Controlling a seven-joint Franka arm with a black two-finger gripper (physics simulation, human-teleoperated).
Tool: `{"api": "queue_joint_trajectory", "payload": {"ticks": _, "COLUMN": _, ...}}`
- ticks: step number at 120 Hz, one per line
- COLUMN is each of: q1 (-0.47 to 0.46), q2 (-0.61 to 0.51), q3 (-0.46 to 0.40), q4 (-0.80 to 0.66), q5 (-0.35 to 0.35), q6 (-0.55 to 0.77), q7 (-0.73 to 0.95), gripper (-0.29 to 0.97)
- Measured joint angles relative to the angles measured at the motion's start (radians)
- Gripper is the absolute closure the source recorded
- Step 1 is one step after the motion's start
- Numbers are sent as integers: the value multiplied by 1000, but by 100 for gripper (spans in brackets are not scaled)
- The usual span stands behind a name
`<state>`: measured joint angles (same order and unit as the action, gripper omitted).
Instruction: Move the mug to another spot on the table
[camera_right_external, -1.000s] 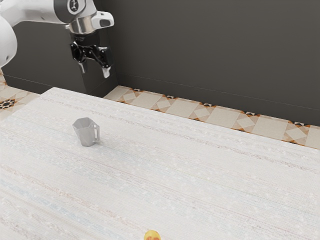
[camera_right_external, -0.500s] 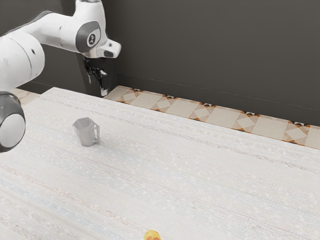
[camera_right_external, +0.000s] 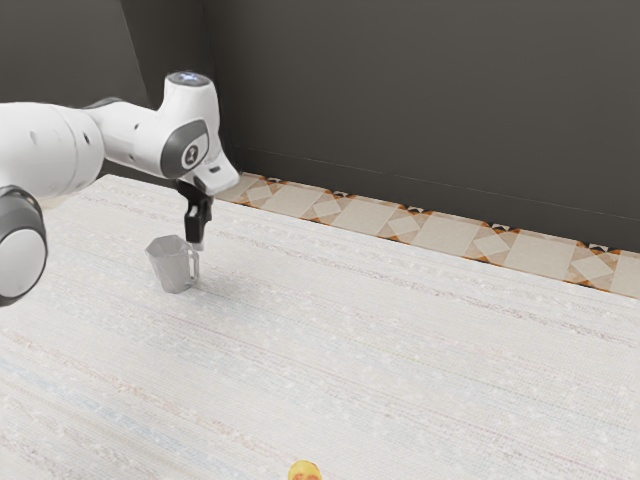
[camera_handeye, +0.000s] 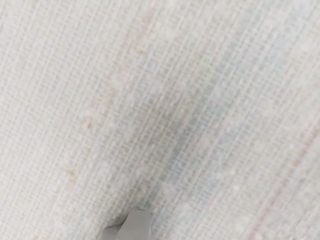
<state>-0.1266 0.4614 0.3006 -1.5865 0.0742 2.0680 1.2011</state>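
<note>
The black gripper (camera_right_external: 194, 244) hangs just above the grey mug (camera_right_external: 172, 264), on its handle side (whether the hand is clenched or released cannot be told). The mug stands upright near the pale table's (camera_right_external: 400, 340) far edge, toward the exterior view's left corner.

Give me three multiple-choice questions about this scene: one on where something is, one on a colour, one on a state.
1. Where is the black end effector?
A) close above the faceted metal mug
B) beside a yellow thing at the near edge
C) touching the wall
2. What colour is the mug?
A) red
B) grey
C) blue
3. How does the mug stand on the pale woven-look table?
A) upright
B) on its side
C) upside down
Answers: A, it hangs right over the mug's handle side; B, its facets are plain grey; A, its open mouth faces up.
</note>
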Motion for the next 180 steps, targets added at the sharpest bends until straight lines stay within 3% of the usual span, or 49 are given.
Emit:
{"api": "queue_joint_trajectory", "payload": {"ticks": 31, "q1": 4, "q2": 14, "q3": 0, "q4": -78, "q5": 5, "q6": 54, "q7": 168, "gripper": 2}}
{"api": "queue_joint_trajectory", "payload": {"ticks": 76, "q1": 34, "q2": 68, "q3": 0, "q4": -60, "q5": 20, "q6": 92, "q7": 315, "gripper": 2}}
{"api": "queue_joint_trajectory", "payload": {"ticks": 180, "q1": 61, "q2": 171, "q3": -3, "q4": 9, "q5": -9, "q6": 106, "q7": 423, "gripper": 2}}
